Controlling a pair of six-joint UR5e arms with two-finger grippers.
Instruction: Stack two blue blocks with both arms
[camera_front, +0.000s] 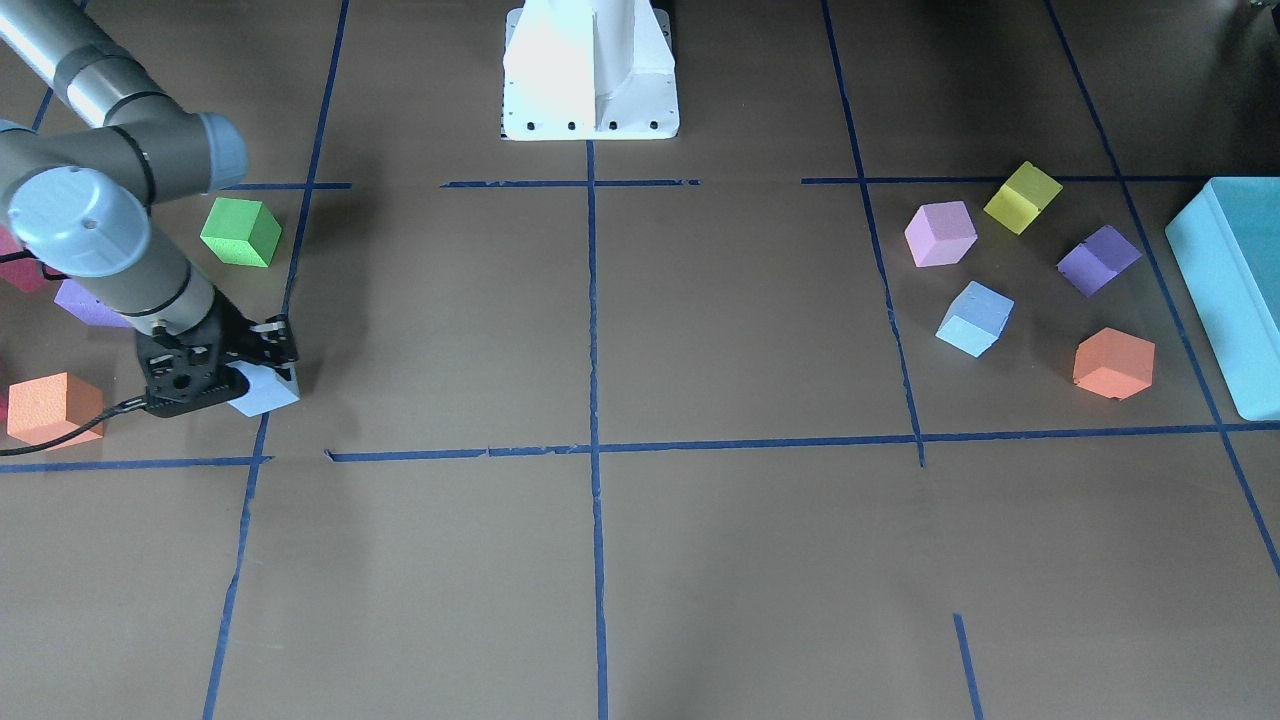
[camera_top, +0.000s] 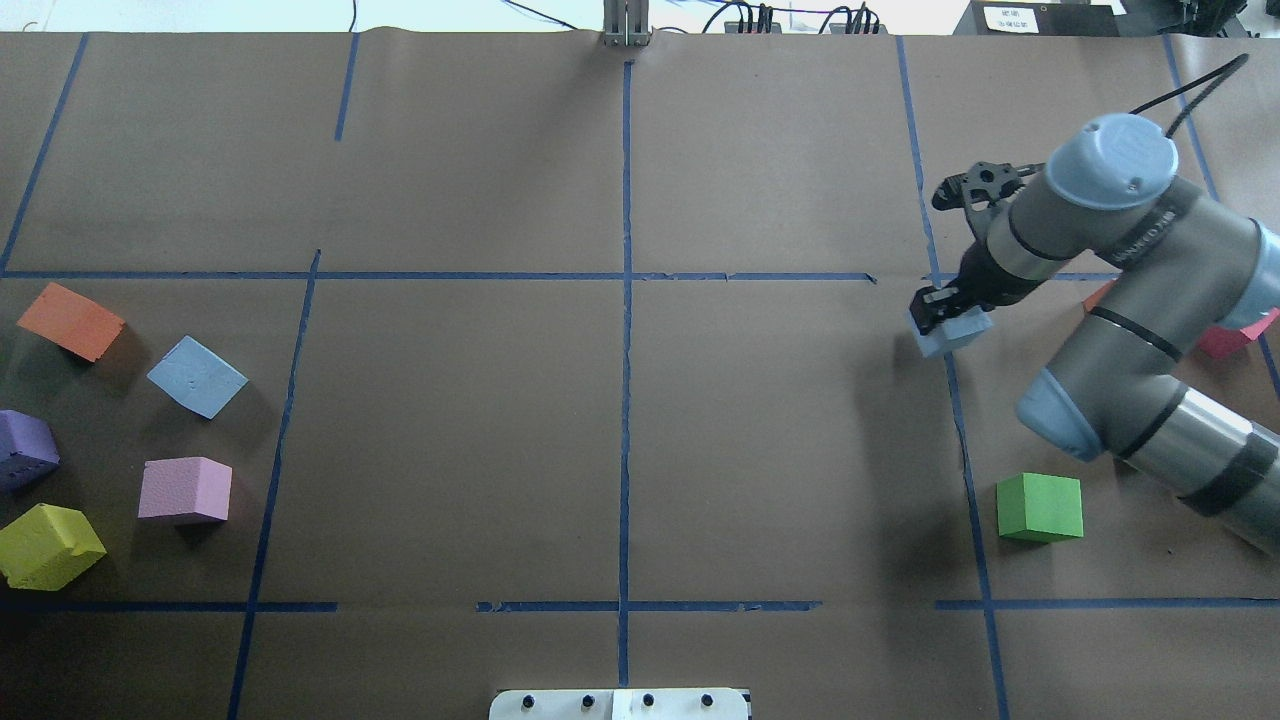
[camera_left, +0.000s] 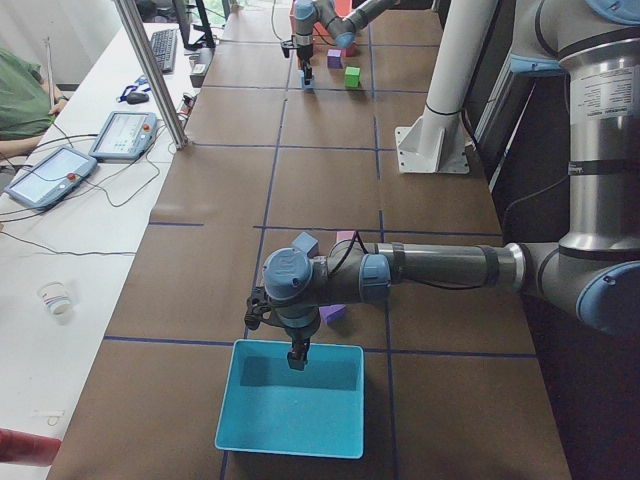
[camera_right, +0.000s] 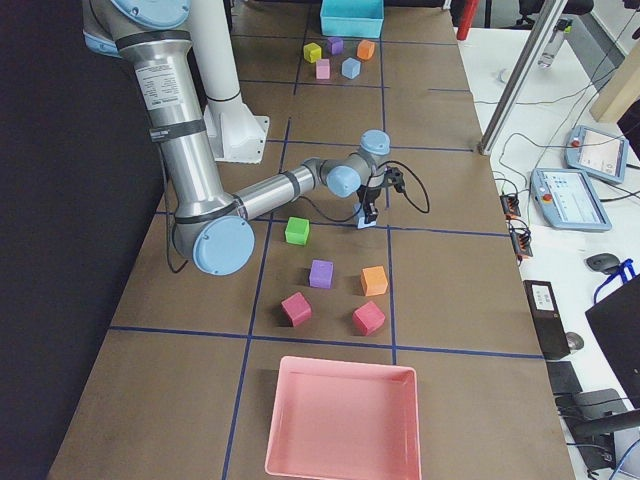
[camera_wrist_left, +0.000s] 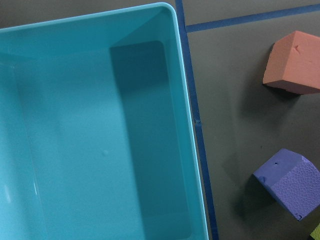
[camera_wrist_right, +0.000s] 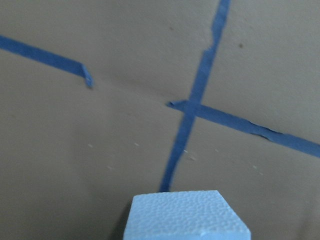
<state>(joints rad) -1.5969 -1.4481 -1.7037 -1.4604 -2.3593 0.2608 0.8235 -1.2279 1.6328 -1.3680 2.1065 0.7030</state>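
At the table's right side, the right gripper (camera_top: 940, 308) pinches one blue block (camera_top: 958, 333) by opposite faces, over a tape line (camera_top: 968, 470). Whether the block touches the paper cannot be told. As a cube it has no long axis, and its edges sit slightly skewed to that line. The other blue block (camera_top: 197, 376) lies well apart on the left side, corner-on, between an orange cube (camera_top: 70, 320) and a pink cube (camera_top: 184, 489). The left gripper (camera_left: 297, 360) hangs over the teal box (camera_left: 300, 430); how far its jaws stand apart cannot be told.

right arm (camera_top: 1150, 250) bent, wrist down | right fingers (camera_top: 932, 303) clamped on blue block (camera_top: 957, 333) | left arm (camera_left: 440, 268) outstretched (left fingers (camera_left: 297, 358) unreadable)
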